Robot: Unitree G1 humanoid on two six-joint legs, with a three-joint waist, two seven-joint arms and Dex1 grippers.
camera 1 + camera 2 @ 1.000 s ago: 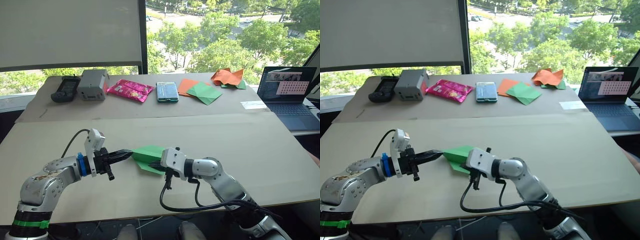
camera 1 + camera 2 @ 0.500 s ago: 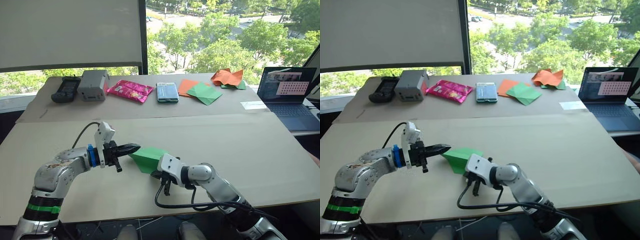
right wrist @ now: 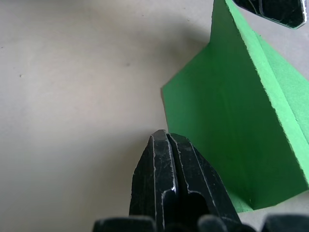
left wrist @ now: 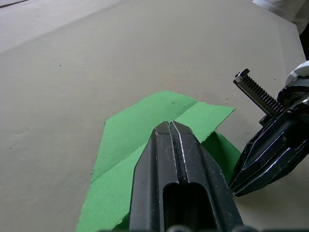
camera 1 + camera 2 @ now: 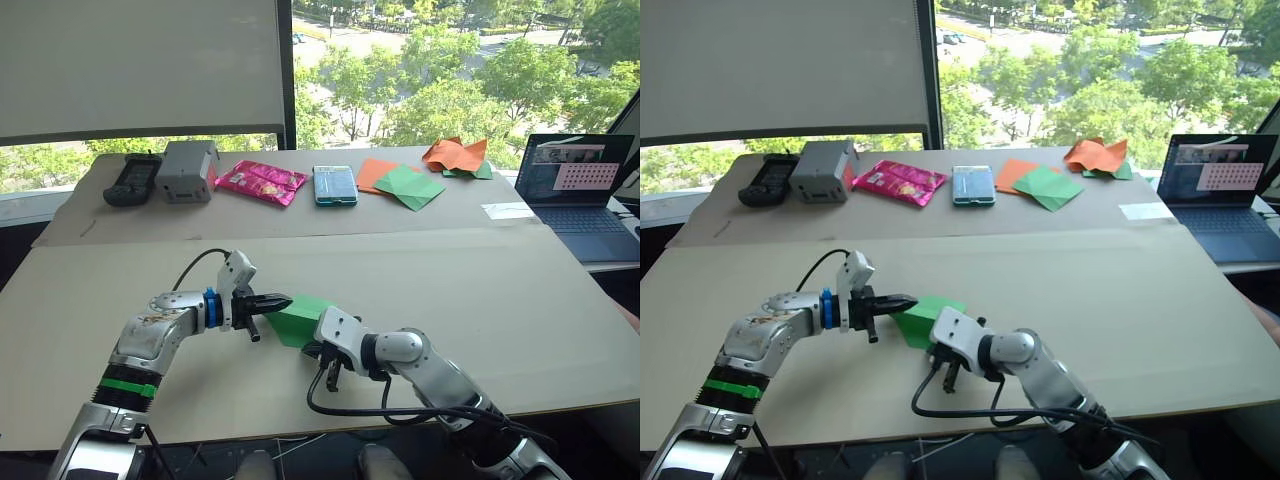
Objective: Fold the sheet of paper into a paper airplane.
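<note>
- Left hand (image 5: 283, 299) slid in closer, fingers pressed together above the sheet of paper (image 5: 300, 318).
- Right hand (image 3: 166, 136) fingers together too, tips at the paper's edge on the tabletop (image 5: 480, 290).

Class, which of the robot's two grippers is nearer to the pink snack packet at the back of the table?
Left. The left gripper sits near the sheet of paper, closer to the pink snack packet; the right gripper is lower, nearer the table's front edge.

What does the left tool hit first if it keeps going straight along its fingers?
Probably the sheet of paper: the left tool, fingers shut, points across its folded surface. Just past that, the right tool sits beside the sheet's far edge. Depth is unclear, so it may skim over the paper.
</note>
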